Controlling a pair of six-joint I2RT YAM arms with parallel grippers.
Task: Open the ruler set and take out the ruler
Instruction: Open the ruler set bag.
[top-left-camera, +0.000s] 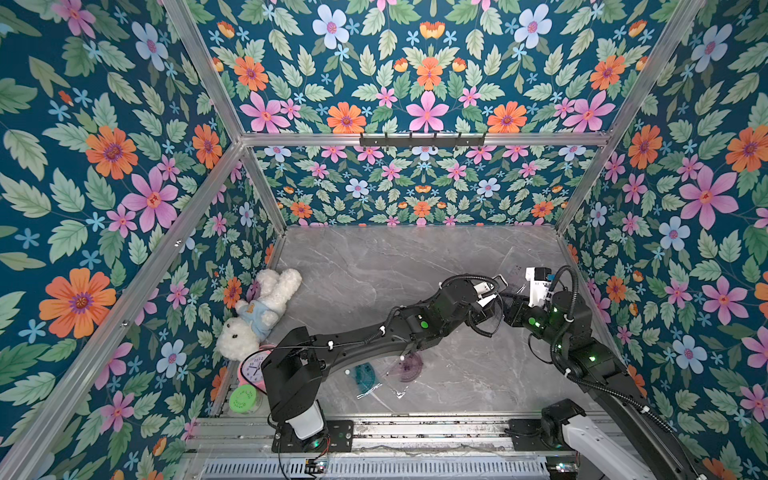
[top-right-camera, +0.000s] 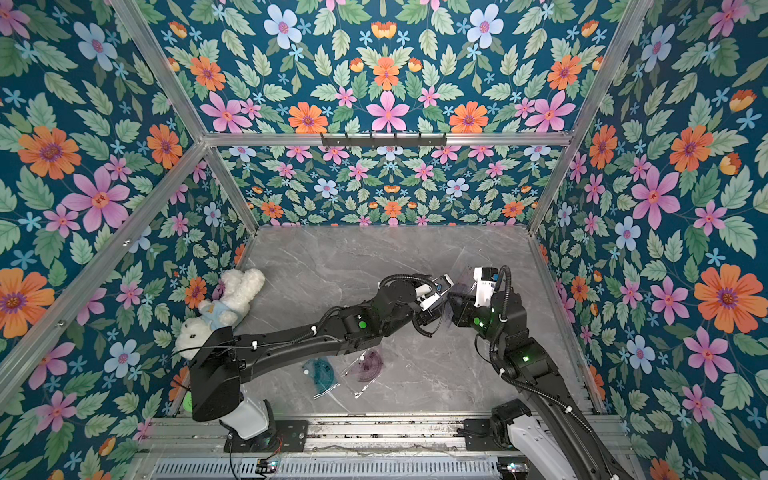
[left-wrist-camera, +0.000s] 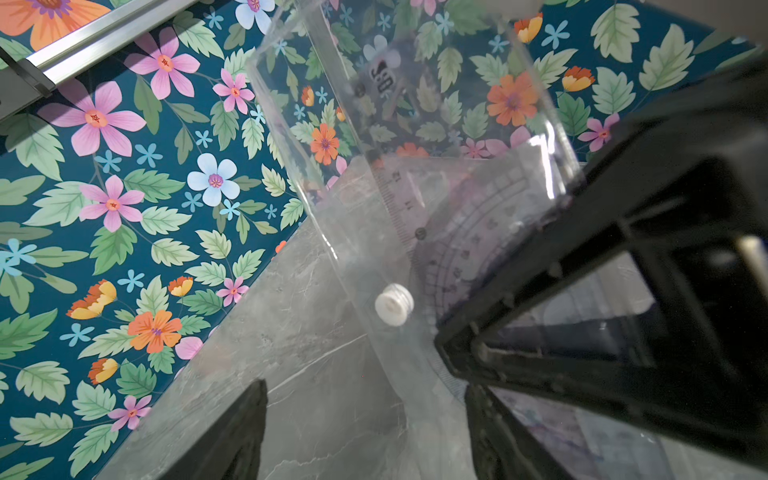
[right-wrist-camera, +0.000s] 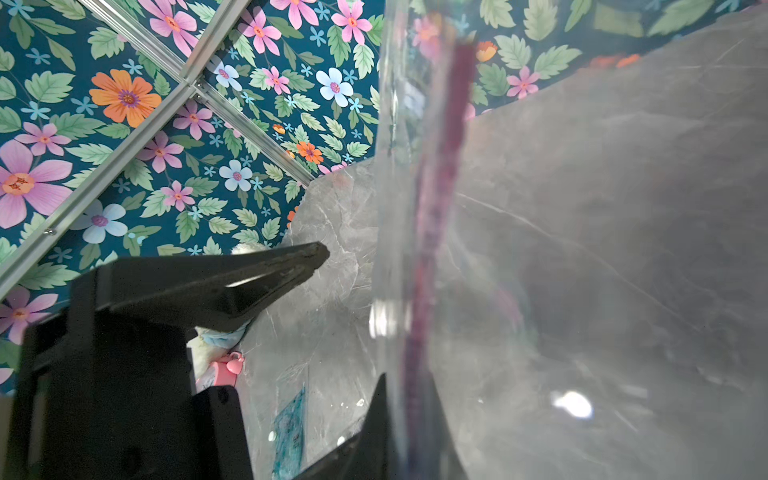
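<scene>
Ruler set (left-wrist-camera: 415, 124), blurred black label (left-wrist-camera: 381, 79)

Clear ruler set (left-wrist-camera: 419, 108) aloft (white snap button (left-wrist-camera: 394, 304)), ruler (left-wrist-camera: 401, 199) inside.

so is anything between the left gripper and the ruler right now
Yes: the wall of the clear pouch. The ruler lies inside it, overlapped by a protractor, with the right gripper holding the pouch up. The left gripper is open, its jaws either side of the pouch edge near the snap.
</scene>
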